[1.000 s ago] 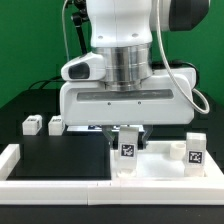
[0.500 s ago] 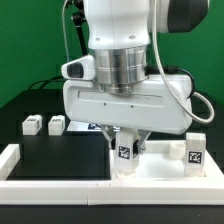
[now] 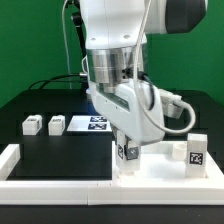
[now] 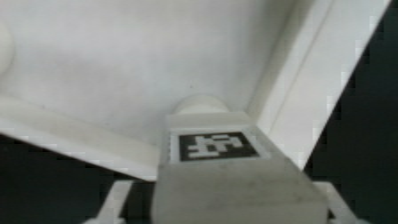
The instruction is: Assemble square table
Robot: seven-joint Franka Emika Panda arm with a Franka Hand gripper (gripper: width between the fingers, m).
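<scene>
One leg (image 3: 127, 153) within the gripper (image 3: 127, 146)

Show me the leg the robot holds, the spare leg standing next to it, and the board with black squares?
held leg (image 3: 127, 153), exterior view, on its tag.
spare leg (image 3: 195, 156), exterior view's right, on its tag.
marker board (image 3: 92, 124), exterior view, on its printed tags.

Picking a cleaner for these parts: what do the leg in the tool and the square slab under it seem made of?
The leg: probably rigid white plastic, matte; uniform colour, crisp edges, a printed black-and-white tag on its face. The slab: likely the same plastic, smooth with a slight sheen; its raised rim looks moulded. Looks alone cannot confirm either.
</scene>
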